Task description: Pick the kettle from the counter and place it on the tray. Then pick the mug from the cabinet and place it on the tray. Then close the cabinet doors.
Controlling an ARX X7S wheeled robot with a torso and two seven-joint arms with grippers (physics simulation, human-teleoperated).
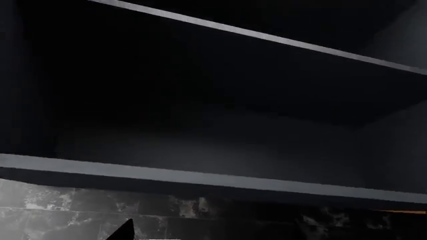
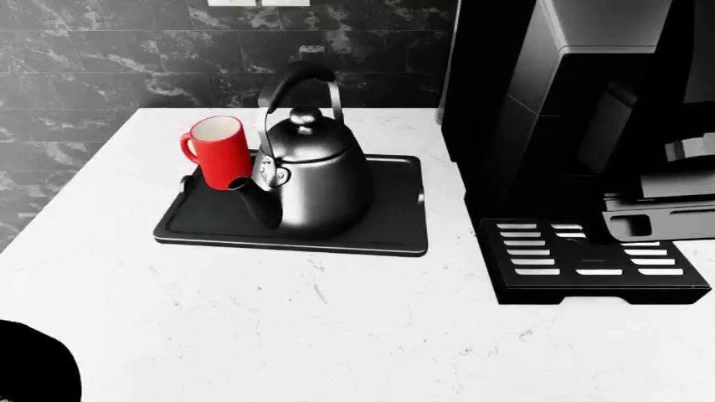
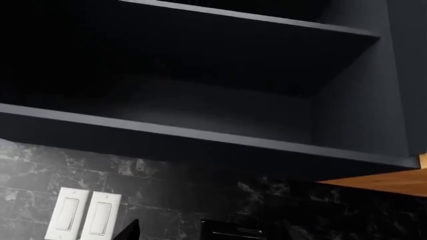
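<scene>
So the kettle [image 2: 313, 180] and the red mug [image 2: 220, 151] are both sitting on the black tray [image 2: 380, 239], which lies on the white tabletop [image 2: 335, 335] toward its back edge, close to the dark marble-look wall [image 2: 112, 59]. The mug stands upright at the tray's back left corner, handle pointing toward the tabletop's left edge, and it's just beside the kettle, maybe touching it, hard to say. The kettle takes up the middle of the tray with its spout aimed at the front left. Just right of the tray is the tall black coffee machine [image 2: 581, 117], with its slotted drip grille [image 2: 587, 260] nearer the front.

Both wrist cams look up into an open dark cabinet [image 1: 213, 125] with bare shelves [image 3: 200, 135]. The right one also catches two white wall switches [image 3: 83, 214] below it and an orange-brown wooden edge [image 3: 387, 181] off to one side.

Only a dark tip of each pincer pokes into its wrist cam, so I can't tell if either one is apart or together.
</scene>
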